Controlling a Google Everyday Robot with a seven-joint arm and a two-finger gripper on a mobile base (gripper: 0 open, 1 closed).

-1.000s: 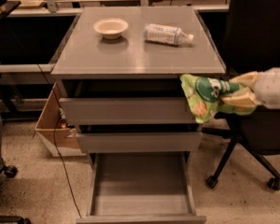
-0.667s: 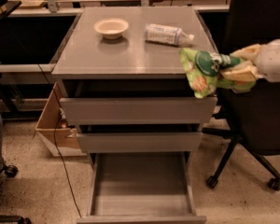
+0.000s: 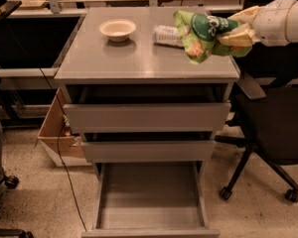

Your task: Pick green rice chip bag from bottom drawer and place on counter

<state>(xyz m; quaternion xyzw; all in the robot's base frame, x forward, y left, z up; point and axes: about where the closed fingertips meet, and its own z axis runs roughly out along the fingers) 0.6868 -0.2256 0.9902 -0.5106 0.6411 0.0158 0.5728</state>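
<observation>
My gripper reaches in from the right and is shut on the green rice chip bag. It holds the crumpled bag in the air above the right part of the counter, with the bag hanging down to the left. The bottom drawer is pulled fully open at the base of the cabinet, and its tray holds nothing.
A small white bowl stands at the counter's back left. A clear plastic bottle lies on its side just behind the bag. The two upper drawers stand slightly open. A black office chair is at the right, a cardboard box at the left.
My gripper has carried the bag up and to the left, from beside the cabinet's upper right edge to above the counter's right side.
</observation>
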